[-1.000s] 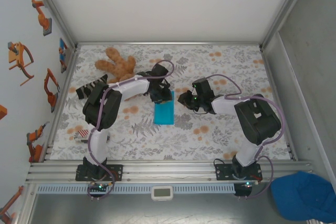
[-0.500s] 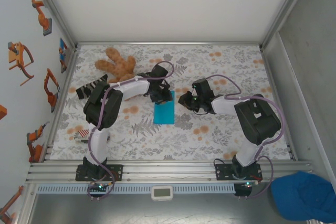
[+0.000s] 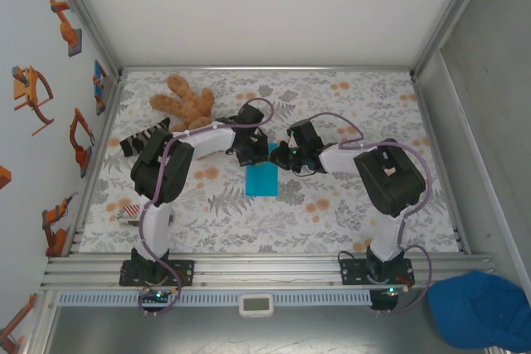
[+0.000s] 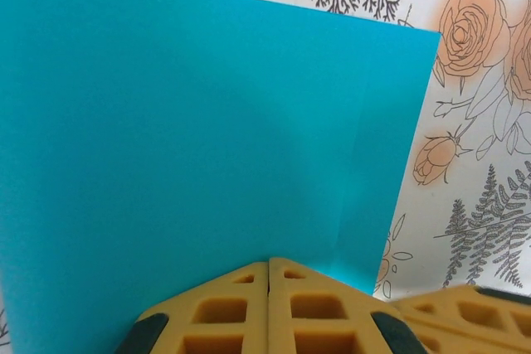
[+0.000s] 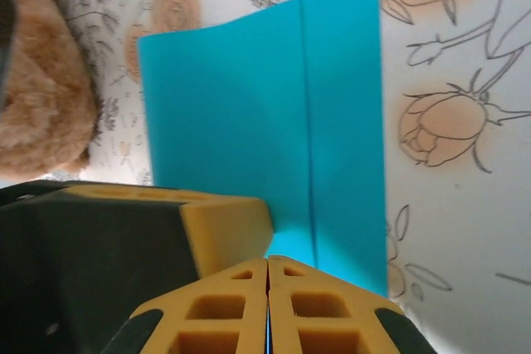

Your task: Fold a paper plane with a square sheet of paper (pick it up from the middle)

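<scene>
The square sheet of paper (image 3: 262,178) lies folded into a narrow cyan-blue rectangle on the flowered table, with a crease running along it (image 5: 309,113). My left gripper (image 3: 251,153) and right gripper (image 3: 279,157) meet side by side at its far end. In the left wrist view the yellow fingers (image 4: 224,308) of the left gripper (image 4: 268,261) are pressed together over the paper (image 4: 207,122). In the right wrist view the right gripper (image 5: 267,261) is shut with a blue sliver of paper (image 5: 249,122) between its fingers.
A brown teddy bear (image 3: 184,101) lies at the back left, also seen as a brown teddy bear (image 5: 33,80) beside the left gripper's body. A black striped object (image 3: 137,140) sits by the left wall. A darker blue cap (image 3: 477,308) lies off the table, front right.
My right gripper has moved left to the paper's far end, next to the left gripper. Both grippers have closed.
</scene>
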